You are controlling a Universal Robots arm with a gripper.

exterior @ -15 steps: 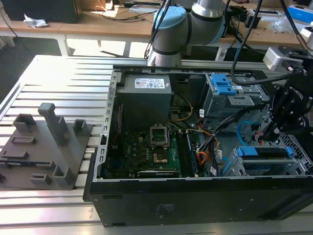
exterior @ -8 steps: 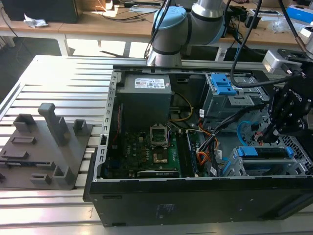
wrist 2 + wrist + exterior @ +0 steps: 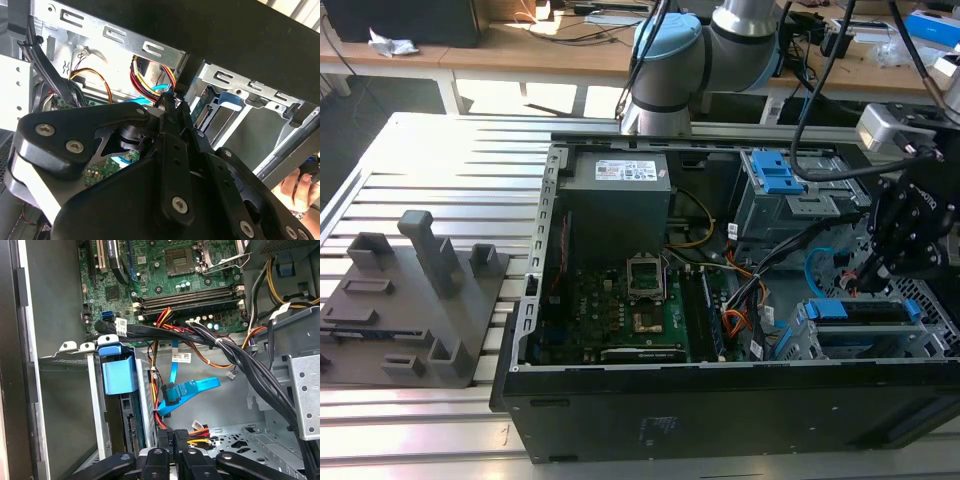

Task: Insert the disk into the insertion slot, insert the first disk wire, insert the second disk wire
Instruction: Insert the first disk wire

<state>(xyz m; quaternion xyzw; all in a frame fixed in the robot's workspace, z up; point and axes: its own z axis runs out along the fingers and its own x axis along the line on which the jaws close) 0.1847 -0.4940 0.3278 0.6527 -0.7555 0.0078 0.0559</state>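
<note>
The disk (image 3: 860,312) sits in the insertion slot (image 3: 923,300), a silver perforated cage at the case's front corner on the exterior view's right. Its blue frame (image 3: 119,371) stands up from the cage wall (image 3: 95,405) in the first wrist view. My gripper (image 3: 873,275) hangs just behind the slot. Its fingers (image 3: 155,460) are shut on a black plug (image 3: 181,437) with red, yellow and orange wires, the first disk wire. The second disk wire (image 3: 192,388), flat and light blue, loops loose beside the disk with its plug (image 3: 170,392) free. My gripper (image 3: 170,102) points almost straight down into the case.
A thick black cable bundle (image 3: 225,347) crosses above the gripper. A grey cage with a blue clip (image 3: 775,172) stands behind the slot. The power supply (image 3: 618,195) and motherboard (image 3: 620,300) lie further in. A person's hand (image 3: 300,187) is outside the case. A grey fixture plate (image 3: 410,300) lies apart.
</note>
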